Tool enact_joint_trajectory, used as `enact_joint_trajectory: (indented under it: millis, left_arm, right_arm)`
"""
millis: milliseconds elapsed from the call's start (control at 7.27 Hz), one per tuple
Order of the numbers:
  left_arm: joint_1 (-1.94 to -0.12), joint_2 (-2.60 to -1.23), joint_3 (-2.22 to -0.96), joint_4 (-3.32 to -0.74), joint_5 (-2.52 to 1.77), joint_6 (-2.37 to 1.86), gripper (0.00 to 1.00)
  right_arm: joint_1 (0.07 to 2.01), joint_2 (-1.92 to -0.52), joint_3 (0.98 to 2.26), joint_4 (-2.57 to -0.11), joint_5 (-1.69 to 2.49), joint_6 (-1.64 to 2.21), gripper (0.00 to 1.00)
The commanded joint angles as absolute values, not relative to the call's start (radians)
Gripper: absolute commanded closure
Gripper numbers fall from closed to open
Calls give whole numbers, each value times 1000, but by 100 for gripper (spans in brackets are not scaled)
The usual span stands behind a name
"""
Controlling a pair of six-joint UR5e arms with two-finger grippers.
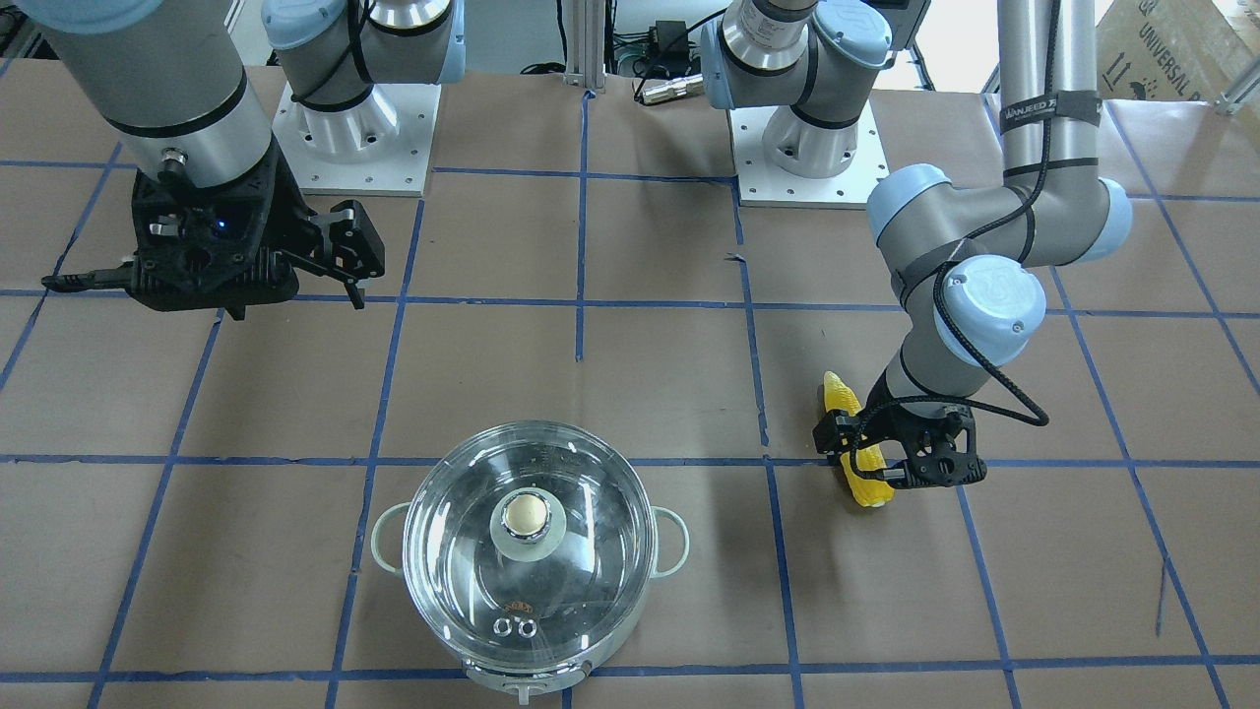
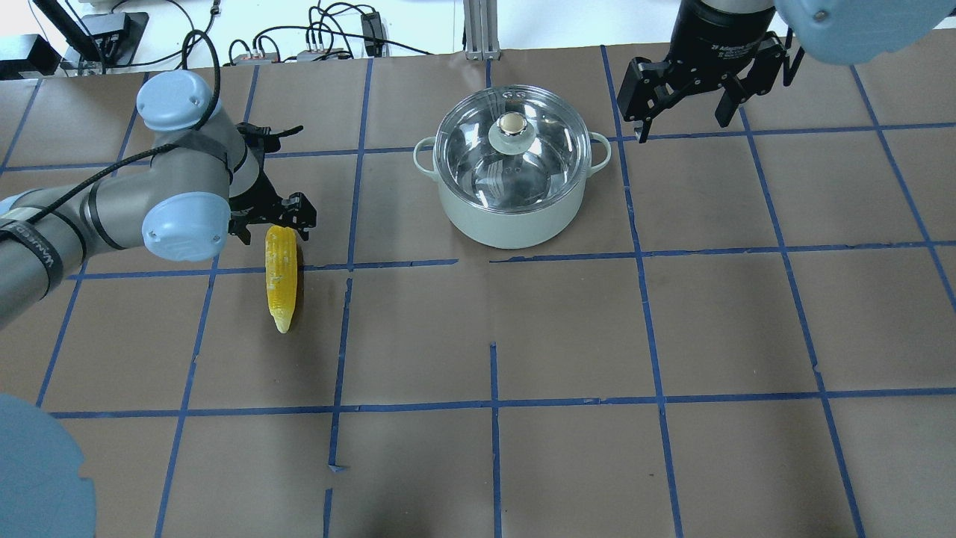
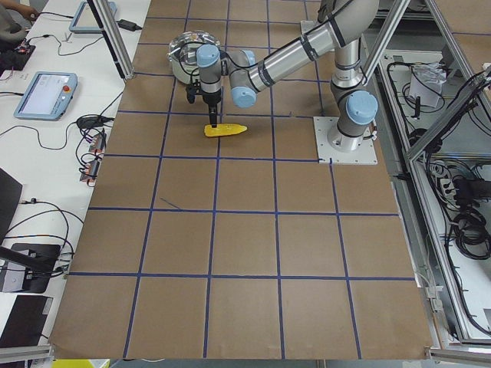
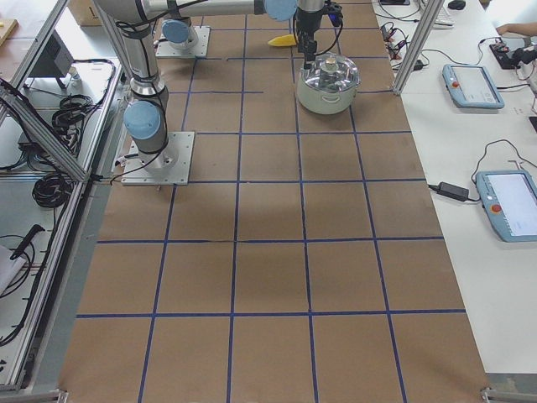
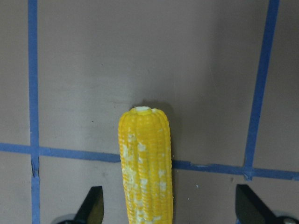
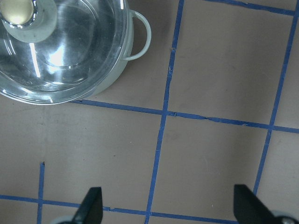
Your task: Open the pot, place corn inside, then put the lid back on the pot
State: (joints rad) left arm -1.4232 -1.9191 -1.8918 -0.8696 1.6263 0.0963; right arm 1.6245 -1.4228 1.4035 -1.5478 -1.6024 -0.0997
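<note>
One bumpy, pale-flecked yellow corn lies on the worktop inside our spread left pincer; right pincer gapes too.

"UNIVERSAL" on cardboard box; "WANJEED" on L arm strap.

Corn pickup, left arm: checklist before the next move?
1. Corn lies between the left claw's two sides: ok.
2. Left claw open: ok.
3. Left claw low enough to grip: not ok, it is still above the corn.
4. Lid off the pot: not ok, it sits on the pot.
5. Right claw over the lid knob: not ok, it hovers open beside the pot.
</note>
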Motion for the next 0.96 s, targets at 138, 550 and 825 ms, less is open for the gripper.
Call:
enact_joint_trajectory:
  millis: [138, 550, 825]
  left_arm:
    - [-1416, -1931, -1948, -784, 1625, 114, 1]
    - [-1416, -1925, -1988, -741, 1624, 110, 22]
    - [-1416, -1922, -1999, -716, 1623, 110, 49]
  right_arm:
    - [1625, -1424, 1404, -1548, -1603, -100, 0]
    - [1624, -1422, 1402, -1548, -1601, -100, 0]
    - [1624, -1422, 1402, -1548, -1603, -100, 0]
